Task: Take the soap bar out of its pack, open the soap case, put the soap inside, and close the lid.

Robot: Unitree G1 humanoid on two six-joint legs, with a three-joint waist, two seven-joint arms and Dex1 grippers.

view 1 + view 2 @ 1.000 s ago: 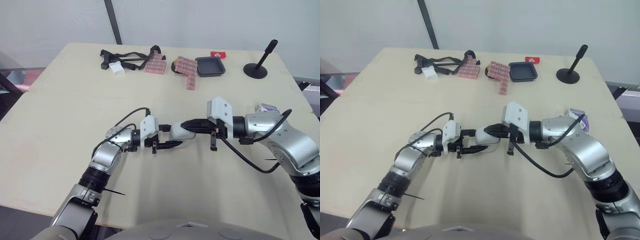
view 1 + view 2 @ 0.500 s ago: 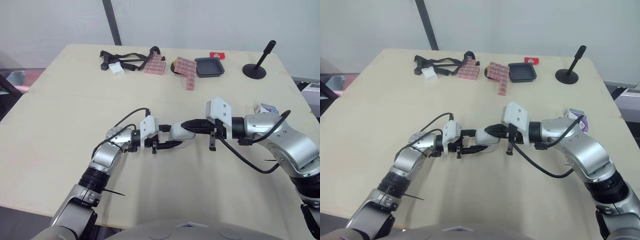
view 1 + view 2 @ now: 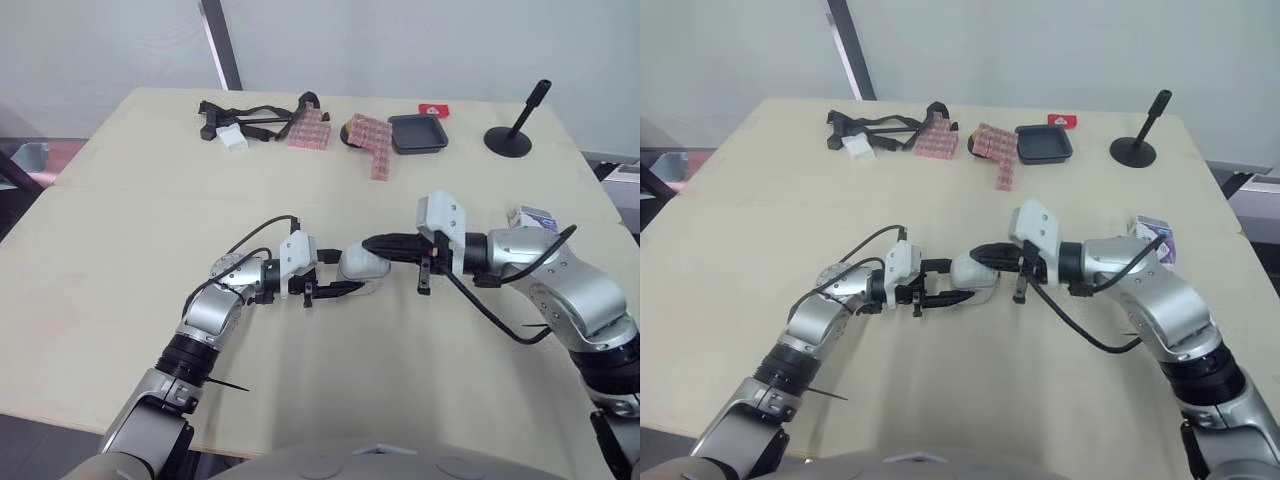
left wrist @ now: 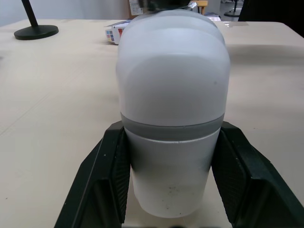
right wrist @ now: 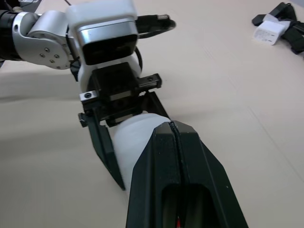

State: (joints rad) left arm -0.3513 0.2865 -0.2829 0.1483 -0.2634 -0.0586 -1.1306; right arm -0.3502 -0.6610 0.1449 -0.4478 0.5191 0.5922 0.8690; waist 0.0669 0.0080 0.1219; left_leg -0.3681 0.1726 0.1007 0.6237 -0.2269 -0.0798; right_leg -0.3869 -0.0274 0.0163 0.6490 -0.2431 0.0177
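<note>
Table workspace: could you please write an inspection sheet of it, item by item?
Surface: pale table with a seam.
Job's things: white soap case, lid shut, mid-table; soap pack near the right edge.
Clutter: black straps, pink packs, black tray, black stand along the far edge.
Claws: left claw shut on the case; right claw shut, tip on the case's top.
Cables: black loops on both arms.
Surroundings: pale wall, dark pole.

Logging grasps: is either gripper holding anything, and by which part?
Left gripper clamps the soap case by its base's two sides; right gripper, jaws shut, grips nothing.
</note>
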